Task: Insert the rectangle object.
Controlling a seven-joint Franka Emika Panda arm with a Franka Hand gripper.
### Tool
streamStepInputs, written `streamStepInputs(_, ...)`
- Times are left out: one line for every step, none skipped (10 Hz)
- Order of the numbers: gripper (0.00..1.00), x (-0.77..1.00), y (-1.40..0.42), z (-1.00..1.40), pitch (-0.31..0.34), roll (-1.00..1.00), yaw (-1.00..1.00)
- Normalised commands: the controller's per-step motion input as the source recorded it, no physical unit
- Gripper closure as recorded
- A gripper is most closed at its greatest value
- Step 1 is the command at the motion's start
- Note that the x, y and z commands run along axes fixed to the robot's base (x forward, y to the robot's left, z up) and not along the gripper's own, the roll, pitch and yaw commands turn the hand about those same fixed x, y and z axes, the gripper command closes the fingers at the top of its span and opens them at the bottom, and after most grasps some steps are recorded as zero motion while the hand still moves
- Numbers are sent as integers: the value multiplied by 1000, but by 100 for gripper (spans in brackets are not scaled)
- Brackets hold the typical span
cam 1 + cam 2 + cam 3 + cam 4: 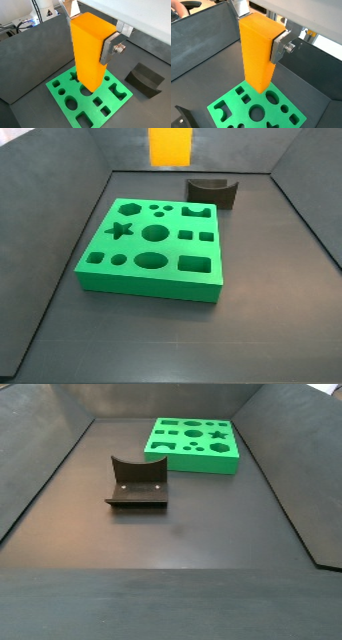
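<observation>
My gripper (90,32) is shut on the rectangle object (89,55), a tall orange-yellow bar, and shows the same way in both wrist views (261,30). The silver fingers (110,47) clamp its upper end and it hangs upright. Its lower end is above the green block (87,102) with shaped holes, clear of the block's top in a wrist view (258,60). In a side view only the bar's lower end (170,145) shows at the top edge, above and behind the block (147,248). The gripper and bar are out of the side view that shows the block (197,444) at the back.
A small dark grey curved piece (211,191) stands on the dark floor beside the green block; it also shows in a side view (136,482) and in a wrist view (145,79). Sloping dark walls (60,218) enclose the floor.
</observation>
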Motion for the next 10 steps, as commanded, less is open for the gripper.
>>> streamStepInputs(100, 0, 0, 0, 0, 6, 0)
streamStepInputs(100, 0, 0, 0, 0, 19, 0)
streamStepInputs(100, 0, 0, -20, 0, 0, 0)
streamStepInputs(100, 691, 0, -366, 77, 130, 0)
streamStepInputs(100, 877, 0, -463, 206, 301, 229)
streamStepInputs(100, 754, -260, -563, 153, 147, 254)
streamStepInputs(100, 843, -443, -654, 19, 10, 177)
streamStepInputs(100, 1000, -291, -634, 0, -23, 40)
streamStepInputs(100, 1000, -223, -577, 0, 0, -29)
streamStepInputs(100, 626, -106, -434, 0, -39, -431)
